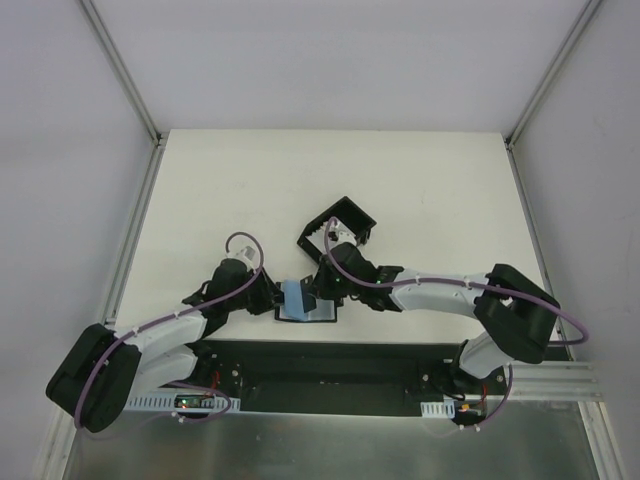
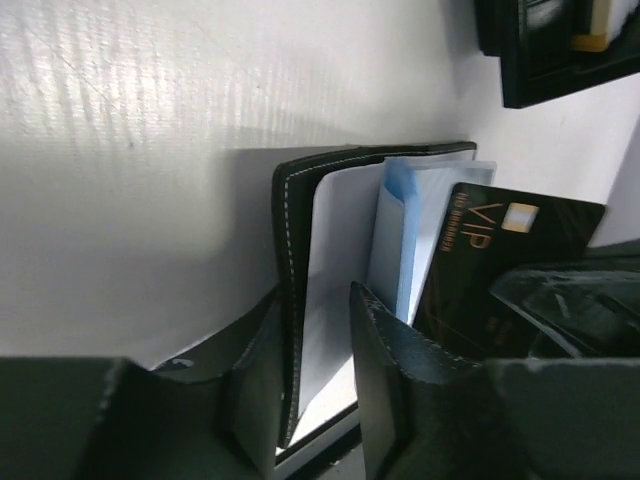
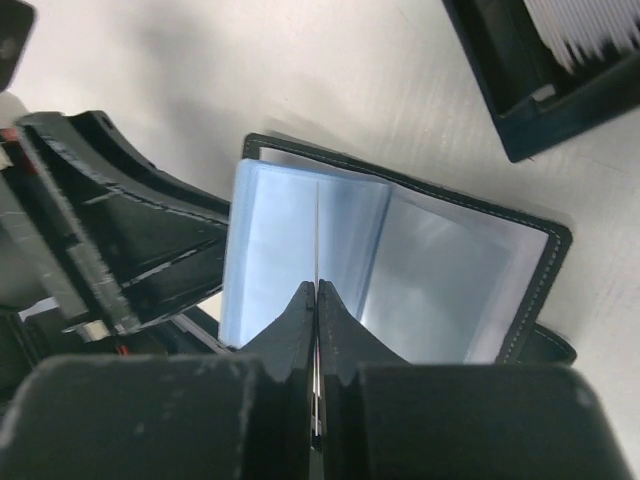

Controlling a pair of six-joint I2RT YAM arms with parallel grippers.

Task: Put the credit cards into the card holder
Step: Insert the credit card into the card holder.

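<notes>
The card holder [image 1: 301,302] lies open near the table's front edge, black outside and bluish-grey sleeves inside. My right gripper [image 3: 317,290] is shut on a credit card [image 3: 317,240], seen edge-on, its far end among the sleeves [image 3: 270,250]. In the left wrist view that card [image 2: 500,260] shows a dark face with gold "VIP" lettering. My left gripper [image 2: 315,300] is open at the holder's left side. Its fingers straddle the stitched black cover [image 2: 290,240], which lies against the left finger [image 2: 255,380]. Several more pale cards [image 3: 590,25] stand in the tray.
A larger black walled tray [image 1: 337,228] stands just behind the holder, also at the top right of the right wrist view [image 3: 520,100] and the left wrist view [image 2: 540,70]. Both grippers [image 1: 268,296] [image 1: 322,285] crowd the holder. Grey walls surround the table.
</notes>
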